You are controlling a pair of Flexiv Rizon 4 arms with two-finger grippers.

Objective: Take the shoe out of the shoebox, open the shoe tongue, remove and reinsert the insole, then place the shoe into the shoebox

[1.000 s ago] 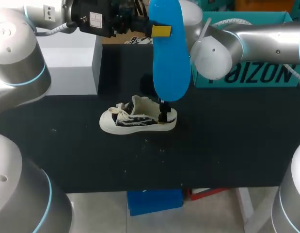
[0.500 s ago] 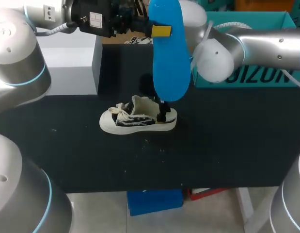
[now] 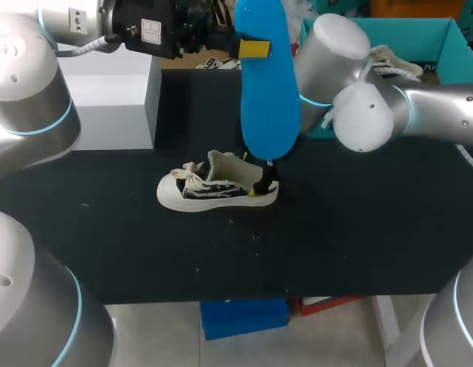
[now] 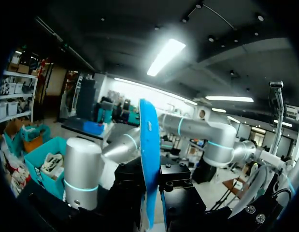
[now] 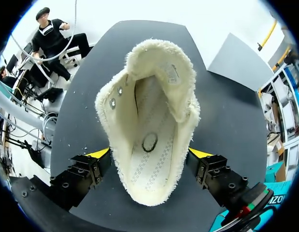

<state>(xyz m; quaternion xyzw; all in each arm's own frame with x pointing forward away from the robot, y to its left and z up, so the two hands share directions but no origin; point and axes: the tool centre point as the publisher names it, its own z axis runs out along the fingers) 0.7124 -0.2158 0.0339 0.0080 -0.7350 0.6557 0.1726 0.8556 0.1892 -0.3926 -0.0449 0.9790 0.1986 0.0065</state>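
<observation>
Presently, the sneaker (image 3: 213, 191) rests on its sole on the black table (image 3: 335, 252), toe toward my left, tongue lifted and mouth open. My right gripper (image 5: 149, 153) is clamped across the heel collar, with one yellow tip against each side in the right wrist view. The footbed inside is bare.

Higher and farther back, my left gripper (image 3: 254, 48) pinches the blue insole (image 3: 270, 92) near its middle. The insole hangs upright, its lower end over the heel in the head view.

Hazards:
- The insole is flexible and held only near its middle. Lowered off-line, it would likely snag the fleecy collar or fold.
- The right fingers squeeze the opening — excess grip could block entry.
- The teal shoebox (image 3: 448, 46) stands farthest, at my right, with my right arm crossing in front of it — a wide swing could knock it.
</observation>
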